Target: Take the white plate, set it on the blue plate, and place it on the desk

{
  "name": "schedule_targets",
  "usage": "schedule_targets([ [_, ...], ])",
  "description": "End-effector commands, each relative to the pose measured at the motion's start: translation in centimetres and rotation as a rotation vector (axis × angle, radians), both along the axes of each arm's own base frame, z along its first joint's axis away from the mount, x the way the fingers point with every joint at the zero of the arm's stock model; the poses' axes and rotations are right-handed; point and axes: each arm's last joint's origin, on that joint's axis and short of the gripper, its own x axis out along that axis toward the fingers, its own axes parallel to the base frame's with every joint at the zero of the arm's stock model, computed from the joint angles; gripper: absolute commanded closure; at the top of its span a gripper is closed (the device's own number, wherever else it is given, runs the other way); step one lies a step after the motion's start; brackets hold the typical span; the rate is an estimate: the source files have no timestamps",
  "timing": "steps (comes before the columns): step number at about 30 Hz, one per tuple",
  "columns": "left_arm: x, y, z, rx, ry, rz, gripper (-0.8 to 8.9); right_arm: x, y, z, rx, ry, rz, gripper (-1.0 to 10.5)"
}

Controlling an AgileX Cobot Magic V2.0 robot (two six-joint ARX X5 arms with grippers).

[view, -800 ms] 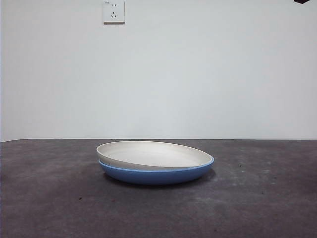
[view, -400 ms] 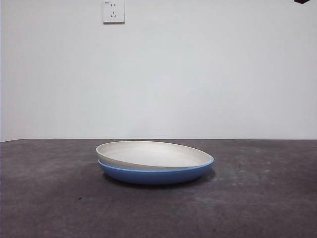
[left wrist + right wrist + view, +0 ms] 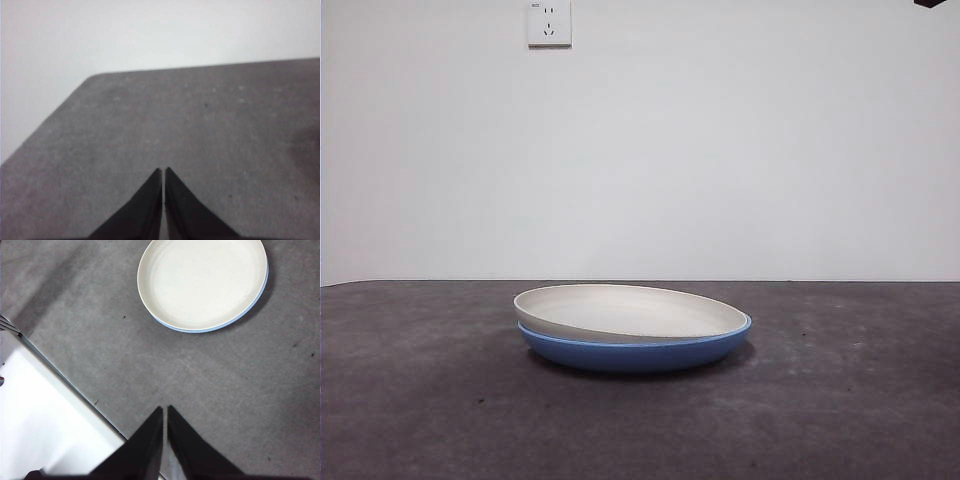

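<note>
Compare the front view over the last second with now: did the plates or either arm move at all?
Nothing visibly changed. The white plate lies nested on the blue plate on the desk, slightly tilted, exactly as before. One black arm tip remains in the top corner. Now the left gripper and right gripper are both shut and empty, away from the plates.

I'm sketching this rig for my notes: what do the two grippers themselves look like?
Both look alike: the left gripper and right gripper each have two plain matte black jaws, wedge-shaped and tapering to thin tips. No cables, markings or labels show. In the front view only a black tip shows.
</note>
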Motion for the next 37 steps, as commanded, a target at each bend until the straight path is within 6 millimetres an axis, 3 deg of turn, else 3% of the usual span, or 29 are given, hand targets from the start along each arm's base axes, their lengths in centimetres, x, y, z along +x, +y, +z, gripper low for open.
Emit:
schedule_targets([
  [1, 0.0, 0.0, -0.3, 0.015, 0.024, 0.003, 8.03, 0.1, 0.2, 0.4, 0.005, -0.022, 0.016, 9.4],
  [8, 0.0, 0.0, -1.5, -0.003, 0.094, 0.004, 8.03, 0.1, 0.2, 0.4, 0.005, -0.022, 0.016, 9.4],
  [37, 0.0, 0.0, -1.5, -0.015, 0.09, 0.006, 8.03, 0.1, 0.2, 0.4, -0.003, -0.037, 0.026, 9.4],
])
